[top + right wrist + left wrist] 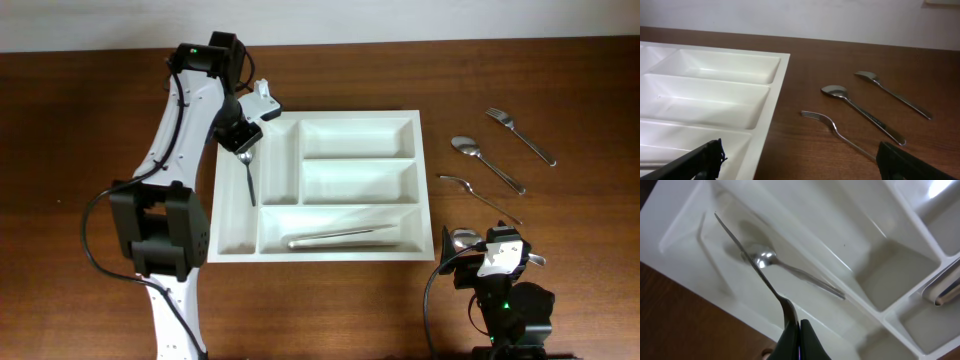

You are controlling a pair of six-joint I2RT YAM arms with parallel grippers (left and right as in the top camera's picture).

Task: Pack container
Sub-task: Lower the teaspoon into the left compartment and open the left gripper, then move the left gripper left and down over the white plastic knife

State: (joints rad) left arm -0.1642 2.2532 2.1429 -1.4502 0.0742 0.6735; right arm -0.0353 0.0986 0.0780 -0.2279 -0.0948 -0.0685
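Note:
A white cutlery tray [350, 113] lies mid-table. My left gripper [244, 148] hangs over its tall left compartment, shut on a thin metal utensil [249, 182] whose handle points away from the jaws. In the left wrist view the jaws [799, 332] pinch this utensil [747, 252] at its wide end, above a spoon [790, 269] that lies in the compartment. Long cutlery [345, 238] lies in the front compartment and also shows in the left wrist view [942, 287]. My right gripper [497, 252] is open and empty, raised at the tray's front right corner; it also shows in the right wrist view [805, 165].
Right of the tray lie a fork [520, 135], a spoon [487, 165] and a second fork [480, 196]. The right wrist view shows them too: the far fork [892, 90], the spoon [862, 111] and the near fork [832, 127]. Another spoon bowl [462, 238] lies beside my right gripper.

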